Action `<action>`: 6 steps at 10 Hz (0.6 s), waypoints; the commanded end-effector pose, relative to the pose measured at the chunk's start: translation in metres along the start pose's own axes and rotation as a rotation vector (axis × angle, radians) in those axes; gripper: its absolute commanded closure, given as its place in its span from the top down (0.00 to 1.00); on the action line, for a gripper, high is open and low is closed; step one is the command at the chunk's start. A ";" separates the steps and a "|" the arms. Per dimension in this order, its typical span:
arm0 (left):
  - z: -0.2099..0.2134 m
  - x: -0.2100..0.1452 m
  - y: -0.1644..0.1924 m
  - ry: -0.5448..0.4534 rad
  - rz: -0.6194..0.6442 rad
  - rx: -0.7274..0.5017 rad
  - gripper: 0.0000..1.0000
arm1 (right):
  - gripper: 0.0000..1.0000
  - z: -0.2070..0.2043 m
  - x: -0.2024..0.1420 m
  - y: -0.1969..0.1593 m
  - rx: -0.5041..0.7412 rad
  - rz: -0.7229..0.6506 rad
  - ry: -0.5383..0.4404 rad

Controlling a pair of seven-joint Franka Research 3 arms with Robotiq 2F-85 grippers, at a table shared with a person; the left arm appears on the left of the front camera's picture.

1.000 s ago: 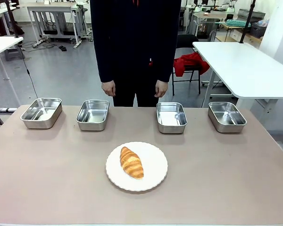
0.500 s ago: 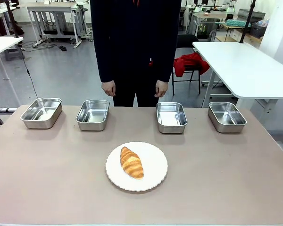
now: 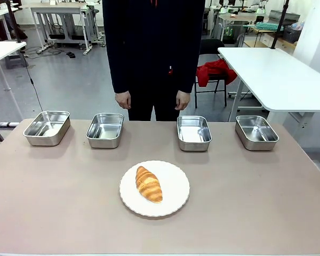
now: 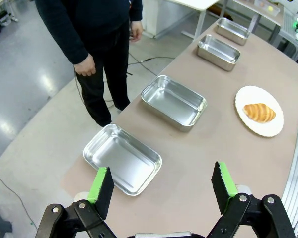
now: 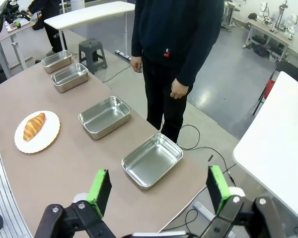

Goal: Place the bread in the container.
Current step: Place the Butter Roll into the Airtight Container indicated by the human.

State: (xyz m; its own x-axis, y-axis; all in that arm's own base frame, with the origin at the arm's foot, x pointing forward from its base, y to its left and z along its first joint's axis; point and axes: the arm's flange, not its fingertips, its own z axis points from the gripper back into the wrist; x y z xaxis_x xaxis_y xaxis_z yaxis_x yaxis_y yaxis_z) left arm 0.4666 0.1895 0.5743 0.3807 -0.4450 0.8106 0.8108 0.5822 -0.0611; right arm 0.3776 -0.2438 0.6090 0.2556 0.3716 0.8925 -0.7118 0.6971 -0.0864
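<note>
Front view: a golden-brown ridged croissant (image 3: pixel 149 184) lies on a round white plate (image 3: pixel 177 186) at lower centre, with bare tan tabletop (image 3: pixel 256 202) all round. Four shallow stainless-steel pans (image 3: pixel 105 129) line the far edge, well apart.

Left wrist view: the left gripper (image 4: pixel 163 184) stands wide, empty, at bottom; the croissant is at right.

Right wrist view: the right gripper (image 5: pixel 158 186) stands wide, empty; the croissant is at left.

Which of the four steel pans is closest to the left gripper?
The pan at the row's robot-left end: it lies just past the open left gripper, with the rest of the row receding beyond it.
</note>
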 end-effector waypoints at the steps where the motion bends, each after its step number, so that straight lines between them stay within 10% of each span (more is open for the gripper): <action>1: 0.000 0.000 0.000 -0.002 -0.013 -0.001 1.00 | 1.00 -0.001 0.001 0.001 0.002 0.003 -0.001; 6: 0.000 0.000 0.000 -0.002 -0.013 -0.001 1.00 | 1.00 -0.001 0.001 0.001 0.002 0.003 -0.001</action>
State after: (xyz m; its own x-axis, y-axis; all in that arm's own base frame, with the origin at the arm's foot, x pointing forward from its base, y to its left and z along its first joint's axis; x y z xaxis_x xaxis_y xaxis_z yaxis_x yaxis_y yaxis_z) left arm 0.4666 0.1896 0.5743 0.3808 -0.4450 0.8106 0.8106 0.5824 -0.0611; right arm 0.3776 -0.2437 0.6090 0.2556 0.3716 0.8925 -0.7118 0.6971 -0.0864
